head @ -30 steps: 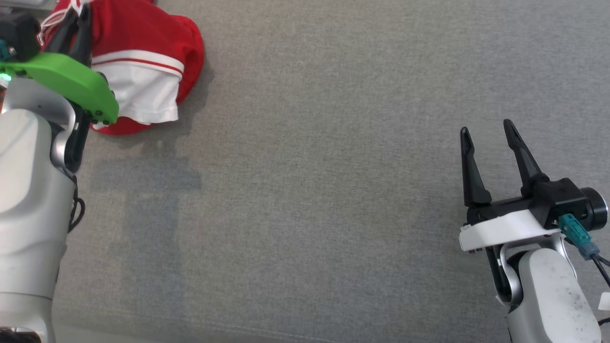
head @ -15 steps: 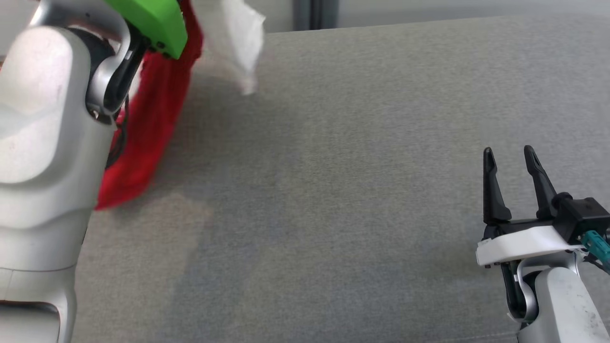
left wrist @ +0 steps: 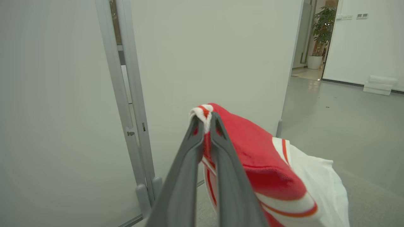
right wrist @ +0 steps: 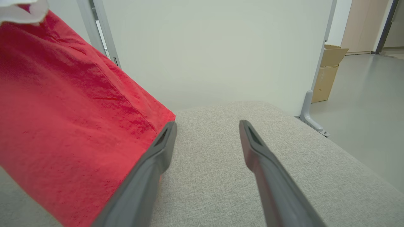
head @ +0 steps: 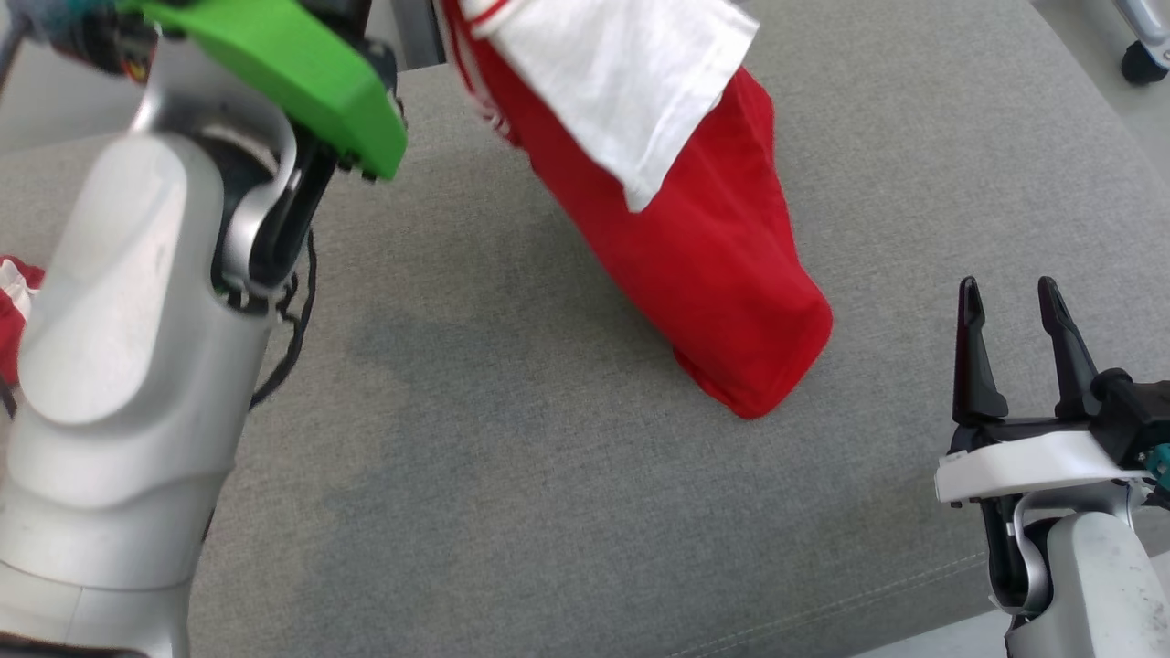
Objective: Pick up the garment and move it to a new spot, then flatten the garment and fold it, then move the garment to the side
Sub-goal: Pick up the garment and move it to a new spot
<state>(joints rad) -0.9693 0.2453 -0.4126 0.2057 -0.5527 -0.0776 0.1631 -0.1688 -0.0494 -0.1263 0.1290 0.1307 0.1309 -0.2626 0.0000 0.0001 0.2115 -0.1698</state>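
Observation:
The garment is a red shirt with white sleeves and red stripes. It hangs in the air from the top of the head view, its lower end touching or just above the grey cushion. My left gripper is shut on the garment's white and red collar edge. In the head view my left arm with its green wrist cover rises at the upper left. My right gripper stands open at the lower right, empty, just right of the hanging garment.
A bit of another red and white cloth peeks out at the left edge behind my left arm. A white partition wall with metal posts stands behind the cushion. A cardboard box sits on the floor beyond the cushion's right end.
My left gripper has lifted the garment off the cushion's left corner and swung it right toward the middle. The head camera has shifted. My right gripper stays open.

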